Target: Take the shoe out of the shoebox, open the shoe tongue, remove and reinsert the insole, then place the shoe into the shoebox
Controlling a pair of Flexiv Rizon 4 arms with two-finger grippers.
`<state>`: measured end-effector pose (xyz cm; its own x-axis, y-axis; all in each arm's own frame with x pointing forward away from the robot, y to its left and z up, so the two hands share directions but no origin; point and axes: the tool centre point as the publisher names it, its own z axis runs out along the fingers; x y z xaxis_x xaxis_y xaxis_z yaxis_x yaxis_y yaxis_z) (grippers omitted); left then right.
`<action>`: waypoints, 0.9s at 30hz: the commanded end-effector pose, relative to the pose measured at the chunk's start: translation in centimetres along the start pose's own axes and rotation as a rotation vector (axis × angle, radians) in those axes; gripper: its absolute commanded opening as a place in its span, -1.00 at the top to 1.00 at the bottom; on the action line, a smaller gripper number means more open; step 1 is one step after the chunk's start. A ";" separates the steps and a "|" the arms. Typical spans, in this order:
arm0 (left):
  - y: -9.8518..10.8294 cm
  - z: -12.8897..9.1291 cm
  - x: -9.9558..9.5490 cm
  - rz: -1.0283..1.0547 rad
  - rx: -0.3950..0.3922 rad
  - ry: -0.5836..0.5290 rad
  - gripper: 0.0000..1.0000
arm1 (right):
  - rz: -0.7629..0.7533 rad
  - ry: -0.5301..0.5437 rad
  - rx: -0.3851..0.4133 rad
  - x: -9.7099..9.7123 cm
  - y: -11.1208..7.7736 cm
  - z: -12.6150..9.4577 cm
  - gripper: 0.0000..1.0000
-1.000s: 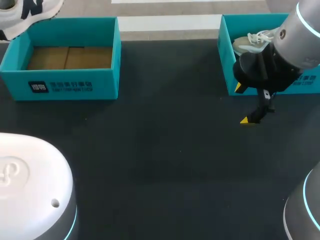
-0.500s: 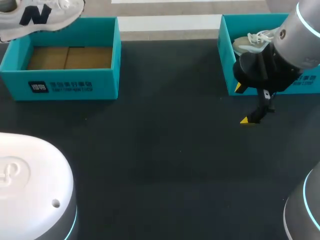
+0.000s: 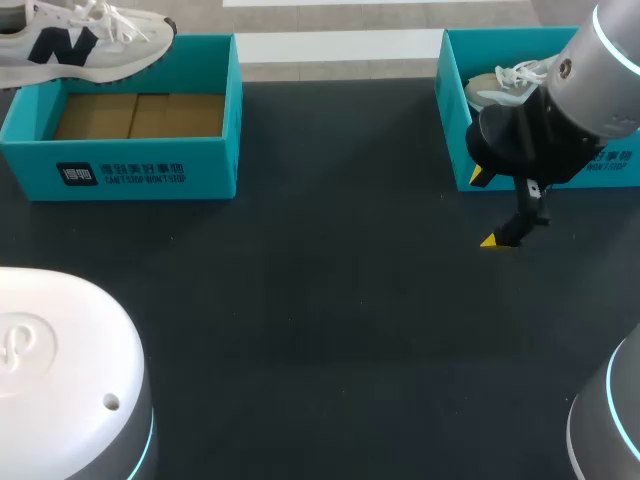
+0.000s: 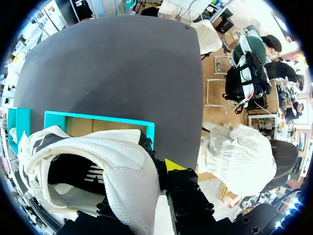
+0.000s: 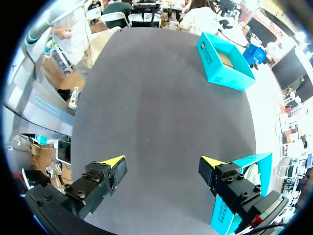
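Note:
A white sneaker [image 3: 85, 40] with a dark logo hangs in the air over the back left corner of the left teal shoebox [image 3: 130, 170], whose brown floor is bare. In the left wrist view my left gripper [image 4: 142, 171] is shut on the heel collar of the sneaker [image 4: 112, 166], above that shoebox [image 4: 98, 120]; only one yellow tip shows. My right gripper [image 3: 485, 208] stands open over the table just in front of the right teal shoebox [image 3: 455, 120]. Nothing lies between the fingers of the right gripper [image 5: 164, 164].
A second white shoe [image 3: 500, 85] lies in the right shoebox, partly hidden by my right arm [image 3: 600, 70]. A bulky white part of my left arm [image 3: 60, 370] fills the near left corner. Dark table surface [image 3: 320, 280] stretches between the two boxes.
The sneaker has swung rightward and further into the head view, over the left box's back edge. The right arm has kept still.

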<state>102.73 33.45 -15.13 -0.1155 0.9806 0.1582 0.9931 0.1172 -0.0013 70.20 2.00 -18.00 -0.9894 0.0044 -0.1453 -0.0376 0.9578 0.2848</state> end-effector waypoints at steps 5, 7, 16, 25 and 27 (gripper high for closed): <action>0.4 1.4 -1.2 0.058 -0.017 0.007 1.00 | 0.001 0.003 0.004 -0.2 0.2 0.2 -1.00; 0.8 1.9 -1.5 0.112 0.015 -0.035 1.00 | 0.001 0.003 0.004 -0.2 0.2 0.2 -1.00; 3.0 4.4 -3.0 0.161 0.018 -0.027 1.00 | 0.001 0.003 0.004 -0.2 0.2 0.2 -1.00; 4.7 6.8 -3.9 0.196 0.017 -0.022 1.00 | 0.001 0.003 0.004 -0.2 0.2 0.2 -1.00; 5.0 7.5 -4.1 0.200 0.015 -0.022 1.00 | 0.001 0.003 0.004 -0.2 0.2 0.2 -1.00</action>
<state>107.21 30.98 -22.41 0.0804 0.9875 0.1358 0.9964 -0.0757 -0.0390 70.20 2.00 -18.00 -0.9894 0.0045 -0.1453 -0.0375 0.9578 0.2849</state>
